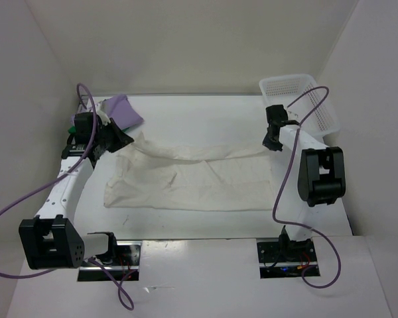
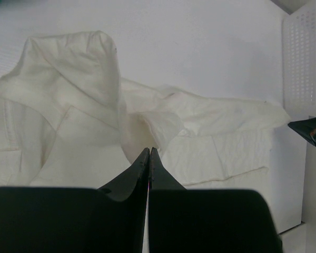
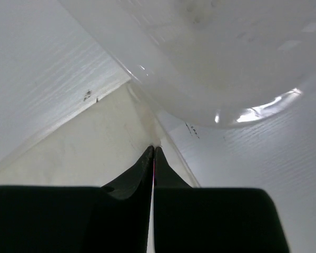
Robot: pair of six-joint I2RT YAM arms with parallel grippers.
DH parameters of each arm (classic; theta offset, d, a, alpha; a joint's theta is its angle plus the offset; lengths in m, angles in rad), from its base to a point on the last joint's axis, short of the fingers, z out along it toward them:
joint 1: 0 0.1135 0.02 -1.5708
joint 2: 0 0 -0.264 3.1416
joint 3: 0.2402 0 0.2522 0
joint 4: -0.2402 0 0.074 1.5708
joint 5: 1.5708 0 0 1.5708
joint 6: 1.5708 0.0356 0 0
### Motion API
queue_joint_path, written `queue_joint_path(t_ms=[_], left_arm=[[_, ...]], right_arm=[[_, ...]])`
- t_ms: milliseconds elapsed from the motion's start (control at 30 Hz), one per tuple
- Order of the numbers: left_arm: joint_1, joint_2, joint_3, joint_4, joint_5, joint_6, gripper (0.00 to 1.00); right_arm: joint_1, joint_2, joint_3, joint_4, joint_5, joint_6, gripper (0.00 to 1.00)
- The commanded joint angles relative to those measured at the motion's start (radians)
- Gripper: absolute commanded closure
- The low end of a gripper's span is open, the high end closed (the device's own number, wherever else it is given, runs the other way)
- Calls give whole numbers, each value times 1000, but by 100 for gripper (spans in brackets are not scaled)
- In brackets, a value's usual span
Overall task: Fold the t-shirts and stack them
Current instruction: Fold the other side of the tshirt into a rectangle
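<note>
Top external: left hand [image 1: 123, 140], right hand [image 1: 271, 144] pinched shut on cream shirt [image 1: 192, 182] far corners; lift unevenly, edge taut.

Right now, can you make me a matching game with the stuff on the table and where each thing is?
Things:
1. cream off-white cloth t-shirt
2. pale lavender-purple cloth t-shirt
3. white plastic mesh basket

Places:
A. at the far right corner of the table
B. spread across the middle of the table
C. bunched up at the far left corner

Pairs: 1-B, 2-C, 3-A
</note>
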Motion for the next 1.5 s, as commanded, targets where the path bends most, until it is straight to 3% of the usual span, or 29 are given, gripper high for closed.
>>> queue_joint_path(t_ms=[0, 367, 733, 1200, 1333, 1400, 1467], left_arm=[[3, 14, 93, -5, -19, 38, 100], [3, -65, 126, -165, -80, 78, 100], [3, -226, -69, -332, -105, 87, 100], [3, -207, -57, -375, -105, 96, 100], [3, -207, -57, -412, -96, 96, 98], [3, -207, -57, -423, -96, 96, 89], [3, -219, -57, -452, -105, 96, 83]], right_arm=[[-23, -126, -4, -29, 14, -23, 99], [-75, -149, -60, -72, -24, -51, 100], [-75, -129, -103, -81, -48, -60, 100], [-2, -114, -144, -132, -77, -41, 100], [-2, -114, -144, -144, -52, -32, 96], [-2, -153, -133, -163, -43, -32, 81], [-2, -187, -120, -163, -43, -32, 73]])
